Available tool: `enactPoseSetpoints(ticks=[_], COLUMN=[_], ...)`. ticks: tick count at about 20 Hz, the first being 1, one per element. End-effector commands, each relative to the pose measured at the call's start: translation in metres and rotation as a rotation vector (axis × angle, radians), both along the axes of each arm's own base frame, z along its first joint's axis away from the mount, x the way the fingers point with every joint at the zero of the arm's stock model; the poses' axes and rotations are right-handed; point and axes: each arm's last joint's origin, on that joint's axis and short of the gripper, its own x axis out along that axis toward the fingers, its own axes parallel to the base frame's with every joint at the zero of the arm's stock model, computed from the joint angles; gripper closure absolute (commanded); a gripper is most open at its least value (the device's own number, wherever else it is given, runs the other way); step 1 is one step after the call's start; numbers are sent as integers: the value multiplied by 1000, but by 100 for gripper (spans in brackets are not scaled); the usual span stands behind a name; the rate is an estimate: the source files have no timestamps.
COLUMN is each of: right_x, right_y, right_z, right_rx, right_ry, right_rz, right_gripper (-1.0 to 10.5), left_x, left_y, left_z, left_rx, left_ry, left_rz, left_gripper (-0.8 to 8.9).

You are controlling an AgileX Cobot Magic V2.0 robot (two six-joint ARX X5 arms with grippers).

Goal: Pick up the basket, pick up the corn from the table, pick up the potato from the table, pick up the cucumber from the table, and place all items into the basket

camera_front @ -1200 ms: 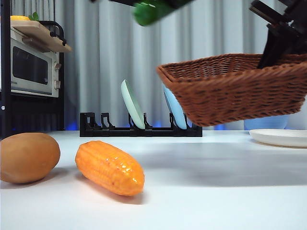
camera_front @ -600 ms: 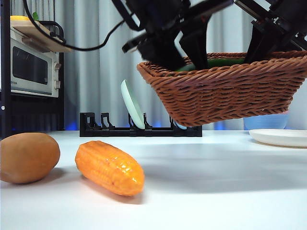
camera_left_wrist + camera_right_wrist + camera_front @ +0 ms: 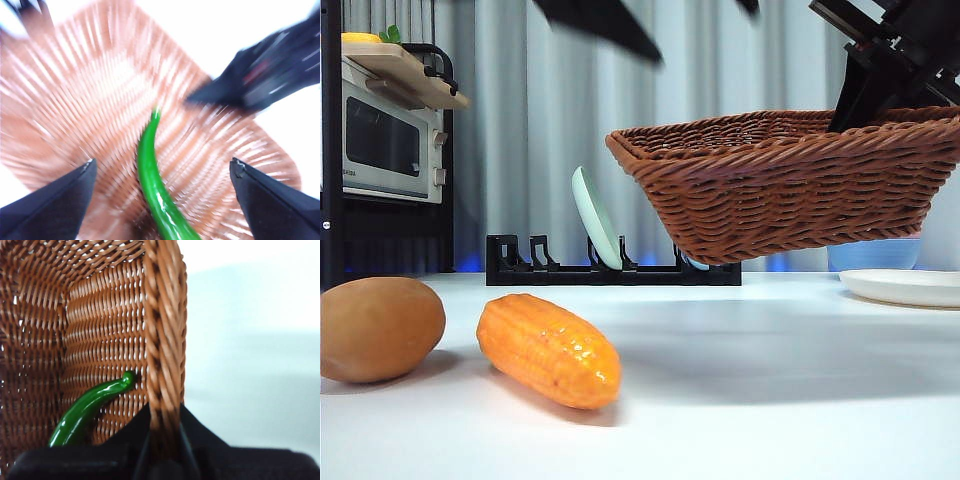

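Observation:
The brown wicker basket (image 3: 790, 185) hangs in the air at the right of the front view. My right gripper (image 3: 162, 450) is shut on the basket's braided rim (image 3: 162, 340) and shows as the dark arm at the top right (image 3: 890, 70). The green cucumber (image 3: 90, 410) lies inside the basket and also shows in the left wrist view (image 3: 155, 185). My left gripper (image 3: 160, 172) is open and empty above the basket (image 3: 90, 100). The orange corn (image 3: 548, 350) and the tan potato (image 3: 378, 328) lie on the white table (image 3: 770, 400) at the front left.
A black dish rack (image 3: 610, 265) with a pale green plate and a blue plate stands at the back. A microwave (image 3: 390, 145) on a dark shelf is at the far left. A white plate (image 3: 910, 287) and a blue bowl sit at the right.
My left gripper carried the cucumber down into the basket, let it go, and has risen to the top of the front view. The basket has shifted left and is still tilted.

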Motion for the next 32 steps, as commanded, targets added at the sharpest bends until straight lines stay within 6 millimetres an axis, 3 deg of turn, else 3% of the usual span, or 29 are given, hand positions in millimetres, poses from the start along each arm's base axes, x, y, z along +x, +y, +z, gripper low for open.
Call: enactPoseSetpoints(ticks=[1,6,9,11,16,20,23,27,32], right_x=[1,1,1,1,1,1,1,1,1], right_y=[0,0,0,0,0,0,0,0,0], right_z=[3,3,3,3,3,2,2,2,3], right_rx=[19,16,16,7,5,5,6,5,5], right_ry=[-13,-15,-16,-23,-25,-24,-23,-23,-24], right_rz=[-5,-5,-5,4,7,7,7,7,7], right_gripper=[962,962,962,962,962,962,962,962,962], left_x=[-21,-67,-77,-77,-63,-42,-23,2,26], left_y=[28,90,109,112,102,112,126,143,142], left_z=[25,35,24,9,-58,-100,-111,-124,-155], left_rx=[18,244,444,511,530,421,300,312,318], left_ry=[-38,31,104,132,183,261,349,400,528], left_rz=[-25,16,144,208,226,266,257,319,267], left_gripper=[370,370,370,370,371,366,339,339,339])
